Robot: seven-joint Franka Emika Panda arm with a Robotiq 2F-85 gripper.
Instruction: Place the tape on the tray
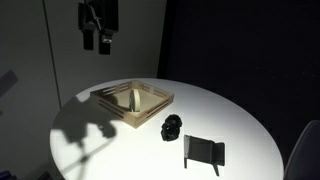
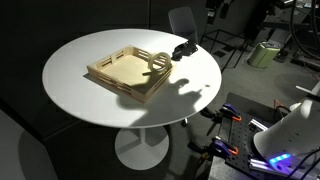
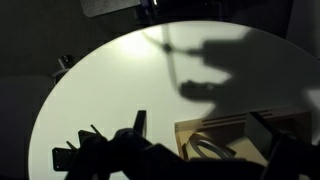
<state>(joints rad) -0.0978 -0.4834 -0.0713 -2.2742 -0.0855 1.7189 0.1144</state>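
The light-wood tray (image 1: 152,108) sits on the white round table, and shows in both exterior views (image 2: 112,84). The cream tape ring (image 1: 133,100) stands on edge inside the tray, leaning by a wall (image 2: 158,63). My gripper (image 1: 97,42) hangs high above the table, well clear of the tray, open and empty. In the wrist view the tray (image 3: 235,126) and the tape (image 3: 205,147) lie far below, between my dark, spread fingers (image 3: 200,120).
A small black lumpy object (image 1: 173,128) lies just beside the tray (image 2: 181,49). A black angular stand (image 1: 203,151) sits nearer the table edge. The white table (image 2: 80,115) has bare room around the tray. A chair stands beyond it (image 2: 182,20).
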